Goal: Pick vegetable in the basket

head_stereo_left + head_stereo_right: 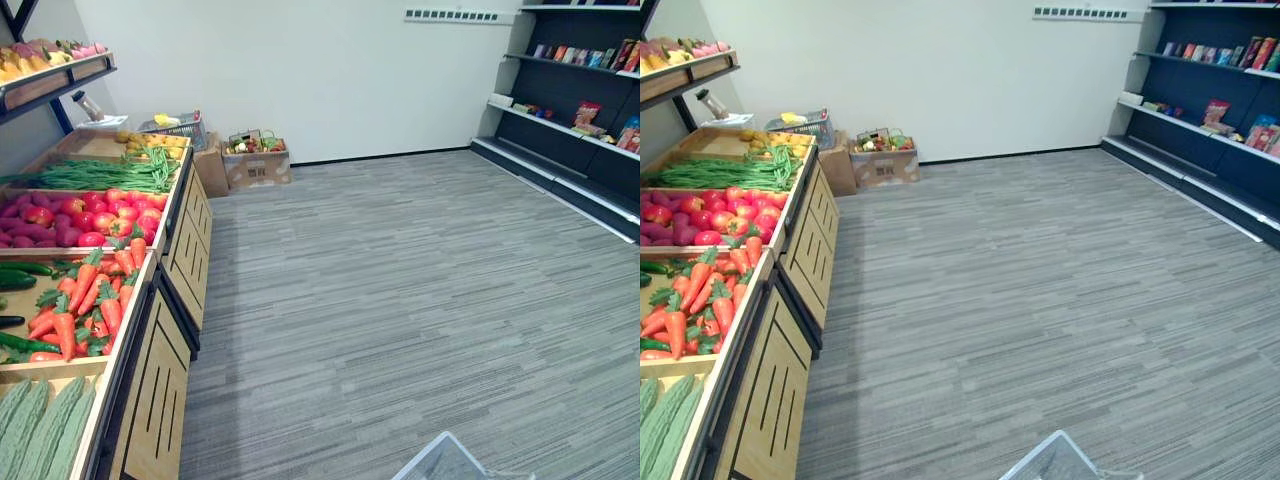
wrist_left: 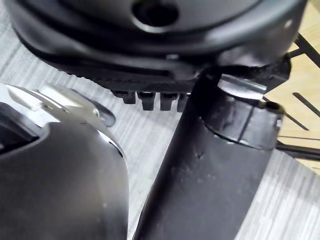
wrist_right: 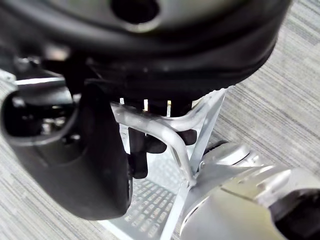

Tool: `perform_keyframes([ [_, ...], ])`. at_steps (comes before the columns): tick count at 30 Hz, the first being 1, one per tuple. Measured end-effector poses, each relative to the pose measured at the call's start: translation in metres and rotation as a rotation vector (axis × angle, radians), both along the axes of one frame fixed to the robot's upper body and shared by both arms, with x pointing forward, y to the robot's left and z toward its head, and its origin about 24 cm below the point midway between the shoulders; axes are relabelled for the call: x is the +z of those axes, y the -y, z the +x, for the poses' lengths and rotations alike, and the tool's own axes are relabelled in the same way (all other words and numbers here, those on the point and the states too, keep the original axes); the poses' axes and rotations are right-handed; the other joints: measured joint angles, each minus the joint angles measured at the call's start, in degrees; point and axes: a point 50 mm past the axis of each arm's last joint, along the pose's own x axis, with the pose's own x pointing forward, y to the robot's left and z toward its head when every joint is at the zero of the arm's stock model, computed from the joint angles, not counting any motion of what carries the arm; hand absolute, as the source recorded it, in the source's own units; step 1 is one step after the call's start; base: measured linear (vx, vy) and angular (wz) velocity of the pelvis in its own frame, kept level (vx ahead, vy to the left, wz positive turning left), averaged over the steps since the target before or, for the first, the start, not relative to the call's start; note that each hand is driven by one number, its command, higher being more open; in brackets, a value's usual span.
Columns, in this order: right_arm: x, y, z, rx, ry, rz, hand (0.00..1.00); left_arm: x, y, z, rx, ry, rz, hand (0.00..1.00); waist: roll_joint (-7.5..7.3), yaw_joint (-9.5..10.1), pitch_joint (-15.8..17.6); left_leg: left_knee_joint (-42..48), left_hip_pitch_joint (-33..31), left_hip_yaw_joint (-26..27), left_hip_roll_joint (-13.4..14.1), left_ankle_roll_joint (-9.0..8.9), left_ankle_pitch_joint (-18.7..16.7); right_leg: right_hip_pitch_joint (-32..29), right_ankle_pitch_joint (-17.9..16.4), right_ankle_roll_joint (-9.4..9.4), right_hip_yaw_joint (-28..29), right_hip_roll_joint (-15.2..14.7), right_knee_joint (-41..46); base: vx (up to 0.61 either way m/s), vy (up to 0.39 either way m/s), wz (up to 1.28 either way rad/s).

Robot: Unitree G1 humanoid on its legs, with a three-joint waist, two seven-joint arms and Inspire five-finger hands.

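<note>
Store trial: the right hand (image 3: 175,50) curls around the handle of the wire basket (image 3: 152,126) hanging beneath it. Whether the left hand (image 2: 150,50) is open cannot be told. The carrots (image 1: 85,300) lie well apart from both hands, on the wooden stand (image 2: 307,75) just beside the left hand. Turning toward them could swing the basket against the stand.

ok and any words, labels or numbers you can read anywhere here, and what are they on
none can be read.
white strip on the back wall: a row of small marks, too small to read.
packets on the dark shelves: print too blurred to read.
cardboard box: no legible print.
basket: no print shows.
</note>
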Motion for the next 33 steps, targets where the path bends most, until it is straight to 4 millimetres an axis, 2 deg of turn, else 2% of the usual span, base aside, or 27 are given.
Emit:
perform_keyframes([
  [1, 0.0, -0.001, 0.001, -0.037, 0.013, -0.006, 0.0, 0.001, -0.001, 0.003, -0.018, 0.01, 0.007, 1.0, -0.23, 0.12, 1.15, 0.2, 0.35, 0.06, -0.84, 0.91, -0.2, -3.86, -0.25, 0.04, -0.82, -1.94, 8.32, -0.1, 0.057, -0.02],
  [2, 0.0, 0.0, 0.001, -0.066, 0.022, -0.011, 0.0, 0.001, -0.002, 0.003, -0.024, 0.01, 0.012, 1.0, -0.46, -0.17, 1.59, 0.11, 0.78, 0.02, -1.15, 1.32, -0.13, -5.71, -0.05, 0.44, -1.49, -3.09, 12.53, -0.11, 0.033, 0.11],
  [3, 0.0, -0.001, 0.0, -0.105, 0.028, -0.005, 0.0, 0.001, -0.005, 0.0, -0.025, -0.002, 0.024, 1.0, -0.91, -1.29, 2.14, -0.01, 1.71, -0.24, -1.36, 1.52, -0.19, -7.69, -0.61, 0.48, -2.51, -4.67, 17.66, -0.07, 0.023, 0.24],
  [4, -0.001, -0.001, -0.007, -0.129, 0.019, -0.006, 0.0, 0.001, -0.006, -0.007, -0.007, -0.02, 0.029, 1.0, -1.05, -1.69, 2.22, -0.31, 2.39, -0.61, -1.31, 1.64, -0.28, -8.87, -1.73, 0.1, -2.62, -5.78, 17.89, -0.04, 0.01, 0.2],
  [6, -0.001, -0.001, -0.015, -0.151, 0.006, -0.005, 0.0, 0.0, -0.006, -0.013, 0.017, -0.042, 0.023, 1.0, -0.99, -1.82, 2.37, -0.96, 2.65, -0.69, -0.52, 1.51, -0.36, -9.88, -1.49, 0.6, -1.61, -5.87, 13.05, 0.04, -0.055, 0.05],
  [7, -0.001, -0.002, -0.017, -0.155, 0.002, -0.002, 0.0, 0.0, -0.006, -0.014, 0.029, -0.05, 0.019, 1.0, -0.82, -1.9, 2.46, -1.17, 2.49, -0.87, 0.61, 1.01, -0.66, -9.82, -0.05, 1.57, -0.07, -5.01, 5.67, 0.14, -0.182, 0.03],
  [8, -0.002, -0.005, -0.017, -0.173, 0.006, 0.007, 0.0, 0.0, -0.007, -0.012, 0.043, -0.046, 0.019, 1.0, -1.23, -1.91, 2.88, -1.24, 2.43, -1.13, 1.82, 0.09, -1.21, -9.04, 4.91, 1.7, 0.47, -4.2, -1.79, 0.17, -0.205, 0.04],
  [9, -0.002, -0.006, -0.019, -0.182, 0.004, 0.01, 0.0, 0.0, -0.006, -0.011, 0.054, -0.043, 0.017, 1.0, -1.26, -1.87, 3.1, -1.54, 2.5, -1.61, 2.63, -0.28, -1.48, -8.2, 7.67, 0.67, 0.22, -3.12, -3.78, 0.25, -0.243, 0.08],
  [10, -0.003, -0.009, -0.017, -0.187, 0.008, 0.022, 0.0, 0.001, -0.009, -0.004, 0.054, -0.025, 0.018, 1.0, -1.23, -1.85, 3.6, -2.31, 3.19, -2.08, 3.38, -1.99, -1.23, -7.1, 7.69, -0.02, -0.76, -1.46, -5.09, 0.32, -0.188, 0.01],
  [11, -0.003, -0.009, -0.016, -0.192, 0.013, 0.026, 0.0, 0.001, -0.008, -0.003, 0.057, -0.016, 0.011, 1.0, -1.17, -1.27, 4.19, -1.75, 3.4, -2.12, 3.52, -1.84, -1.05, -7.82, 7.25, -0.67, -1.65, -1.33, -3.46, 0.38, -0.188, 0.13],
  [12, -0.003, -0.012, -0.017, -0.212, 0.009, 0.037, 0.0, 0.001, -0.008, -0.001, 0.075, -0.004, 0.006, 1.0, -0.94, -1.46, 5.12, -2.04, 4.51, -1.83, 4.28, -2.33, -1.49, -7.87, 5.56, -2.76, -3.04, -1.04, -0.26, 0.3, -0.123, 0.18],
  [13, -0.004, -0.013, -0.019, -0.218, 0.003, 0.041, 0.0, 0.001, -0.008, 0.0, 0.088, 0.001, 0.002, 1.0, -0.94, -1.47, 5.34, -2.31, 5.3, -2.01, 4.57, -2.58, -1.69, -7.97, 3.68, -3.14, -3.42, -1.09, 2.1, 0.31, -0.192, 0.39],
  [14, -0.005, -0.018, -0.026, -0.236, -0.021, 0.058, 0.0, 0.001, -0.008, -0.003, 0.099, -0.003, 0.0, 1.0, -1.06, -1.65, 5.24, -2.08, 6.65, -2.03, 4.91, -2.47, -1.86, -8.26, -0.24, -3.39, -4.22, -1.76, 6.95, 0.25, -0.178, 0.35],
  [15, -0.005, -0.019, -0.029, -0.25, -0.03, 0.062, 0.0, 0.001, -0.007, -0.005, 0.112, -0.008, -0.006, 1.0, -1.23, -1.74, 4.94, -1.5, 6.85, -2.05, 5.17, -2.46, -1.84, -8.12, -1.66, -3.43, -4.69, -2.12, 8.3, 0.34, -0.207, 0.48],
  [16, -0.006, -0.022, -0.033, -0.269, -0.044, 0.076, 0.0, 0.001, -0.007, -0.005, 0.133, -0.006, -0.007, 1.0, -1.73, -1.93, 4.27, 0.69, 6.71, -2.08, 5.41, -2.39, -1.78, -7.24, -3.65, -3.81, -5.86, -2.5, 9.35, 0.24, -0.135, 0.42],
  [18, -0.006, -0.024, -0.042, -0.283, -0.074, 0.081, 0.0, 0.001, -0.007, -0.006, 0.169, 0.005, -0.013, 1.0, -1.72, -2.01, 2.66, 8.73, 3.78, -2.46, 6.54, -1.98, -1.54, -4.88, -5.24, -4.65, -6.7, -1.98, 8.25, 0.33, -0.176, 0.3],
  [20, -0.006, -0.02, -0.044, -0.282, -0.081, 0.074, 0.0, 0.001, -0.004, -0.007, 0.172, 0.002, -0.021, 1.0, -0.88, -1.99, 1.83, 16.64, 0.9, -2.5, 8.29, -1.44, -1.02, -2.06, -5.45, -5.08, -7.35, -0.58, 5.76, 0.3, -0.166, 0.11],
  [22, -0.004, -0.011, -0.045, -0.261, -0.091, 0.059, 0.0, 0.0, -0.001, -0.004, 0.173, 0.015, -0.03, 1.0, 0.09, -1.92, 2.13, 35.21, -6.38, -2.51, 11.77, -1.37, 2.32, 3.59, -5.3, -7.27, -7.55, 1.61, 1.46, 0.38, -0.156, 0.11],
  [23, -0.004, -0.009, -0.045, -0.246, -0.097, 0.053, 0.0, 0.001, -0.001, 0.0, 0.173, 0.028, -0.028, 1.0, 0.5, -1.86, 2.51, 40.16, -8.69, -2.49, 12.1, -1.36, 1.16, 5.33, -5.28, -7.45, -7.55, 1.93, 0.32, 0.31, -0.066, 0.08],
  [24, -0.003, -0.005, -0.048, -0.229, -0.114, 0.045, 0.0, 0.001, 0.0, 0.002, 0.172, 0.036, -0.031, 1.0, 0.75, -1.59, 2.91, 45.32, -11.83, -1.68, 11.54, -0.99, -1.3, 8.88, -5.03, -7.59, -7.49, 1.95, -2.01, 0.28, -0.013, -0.03],
  [26, -0.003, -0.003, -0.048, -0.226, -0.112, 0.045, 0.0, 0.001, -0.001, 0.002, 0.18, 0.045, -0.027, 1.0, -0.04, -1.11, 3.01, 42.79, -14.89, 1.75, 8.62, -0.74, -4.15, 12.75, -4.95, -7.57, -7.03, 0.73, -4.55, 0.29, 0.022, -0.15],
  [28, -0.003, -0.003, -0.036, -0.201, -0.069, 0.059, 0.0, 0.002, -0.005, 0.004, 0.167, 0.066, -0.013, 1.0, -1.27, -1.06, 3.11, 26.92, -19.1, 4.65, 3.2, -0.73, -4.01, 14.81, -4.98, -6.51, -6.37, -1.15, -7.75, 0.26, 0.052, -0.2],
  [29, -0.003, -0.004, -0.033, -0.192, -0.059, 0.062, 0.0, 0.002, -0.005, 0.005, 0.167, 0.071, -0.009, 1.0, -1.4, -1.06, 3.07, 21.31, -20.02, 4.5, 1.86, -0.3, -2.55, 14.97, -5.01, -6.11, -6.32, -1.48, -8.41, 0.25, 0.116, -0.08],
  [30, -0.003, -0.005, -0.03, -0.181, -0.055, 0.064, 0.0, 0.003, -0.005, 0.006, 0.166, 0.075, -0.008, 1.0, -1.89, -0.87, 3.38, 15.12, -21.03, 3.82, -0.09, 0.73, 2.21, 15.54, -5.14, -5.5, -6.23, -2.12, -9.37, 0.3, 0.125, -0.07],
  [31, -0.004, -0.008, -0.031, -0.18, -0.056, 0.067, 0.0, 0.003, -0.007, 0.003, 0.166, 0.066, -0.001, 1.0, -3.17, -0.21, 3.14, 8.4, -20.15, 3.25, -2.63, 1.0, 9.14, 16.78, -4.89, -4.79, -5.5, -3.33, -10.92, 0.43, 0.149, -0.1],
  [32, -0.004, -0.008, -0.033, -0.182, -0.056, 0.065, 0.0, 0.003, -0.008, 0.001, 0.169, 0.062, 0.002, 1.0, -3.37, 0.43, 2.83, 5.02, -19.26, 3.06, -3.92, 2.37, 13.29, 16.8, -4.5, -4.15, -4.73, -3.82, -11.9, 0.41, 0.107, 0.09],
  [33, -0.004, -0.009, -0.03, -0.176, -0.049, 0.064, 0.0, 0.004, -0.01, 0.005, 0.164, 0.07, 0.009, 1.0, -3.51, 0.26, 3.54, 5.57, -19.67, 2.63, -4.4, 3.72, 13.59, 16.8, -2.78, -2.83, -4.06, -3.88, -12.96, 0.38, 0.114, 0.25],
])
